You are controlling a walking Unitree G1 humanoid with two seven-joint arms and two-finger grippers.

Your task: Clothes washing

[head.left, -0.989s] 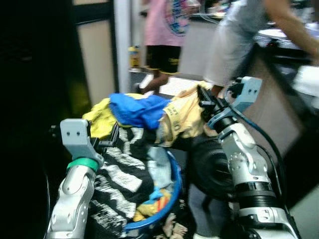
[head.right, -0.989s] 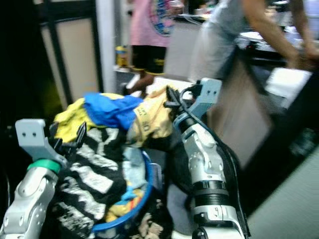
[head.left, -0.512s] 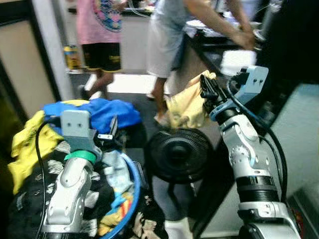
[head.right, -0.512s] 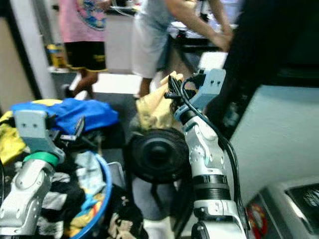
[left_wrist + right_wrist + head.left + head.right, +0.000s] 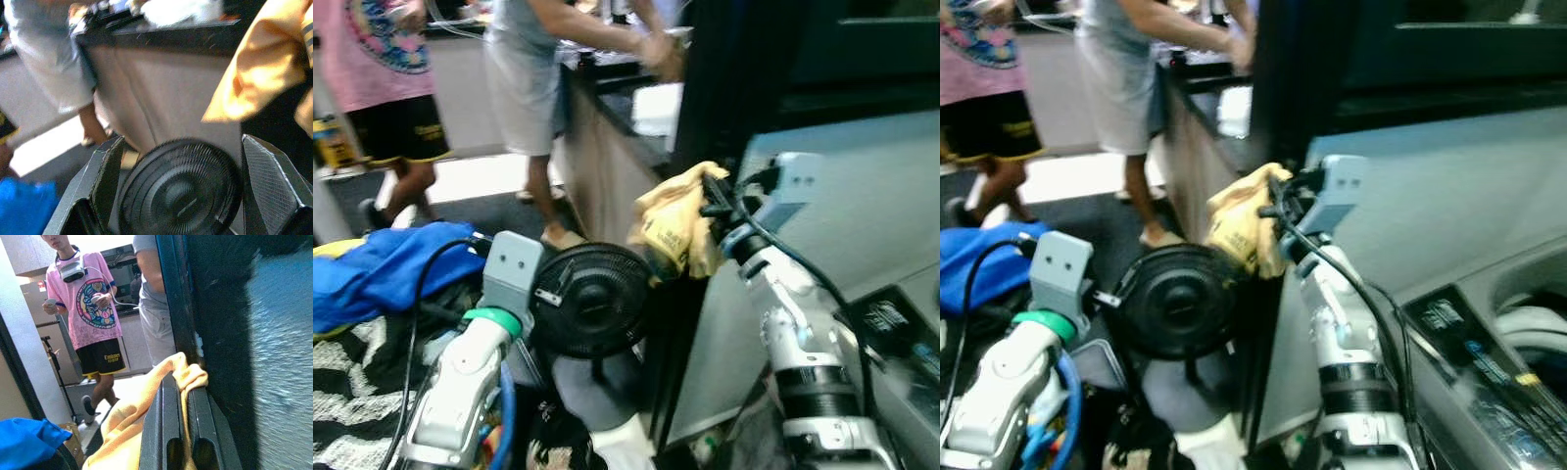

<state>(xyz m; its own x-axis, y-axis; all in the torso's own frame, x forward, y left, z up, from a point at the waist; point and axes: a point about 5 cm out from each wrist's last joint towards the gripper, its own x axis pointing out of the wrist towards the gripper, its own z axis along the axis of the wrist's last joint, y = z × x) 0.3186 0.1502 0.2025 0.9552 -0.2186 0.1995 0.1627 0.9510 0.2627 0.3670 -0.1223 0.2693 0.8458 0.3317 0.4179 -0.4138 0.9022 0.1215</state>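
Right gripper (image 5: 710,196): we see it raised beside a tall dark panel (image 5: 734,69), its two black fingers (image 5: 166,431) pressed together on a yellow cloth (image 5: 674,223).
Yellow cloth: it hangs bunched from those fingers, above and just beside a round black fan (image 5: 592,299).
Left gripper (image 5: 181,196): our left fingers (image 5: 105,178) stand spread wide with nothing between them, and the fan sits beyond them.
Laundry: a blue garment (image 5: 386,274) and a black-and-white striped one (image 5: 347,392) lie heaped at our lower left.
Washing machine (image 5: 1489,343): its grey top and control strip show at our right.
People: two people stand behind, one in a pink shirt (image 5: 382,49), one in grey shorts (image 5: 524,83) at a dark counter (image 5: 607,93).
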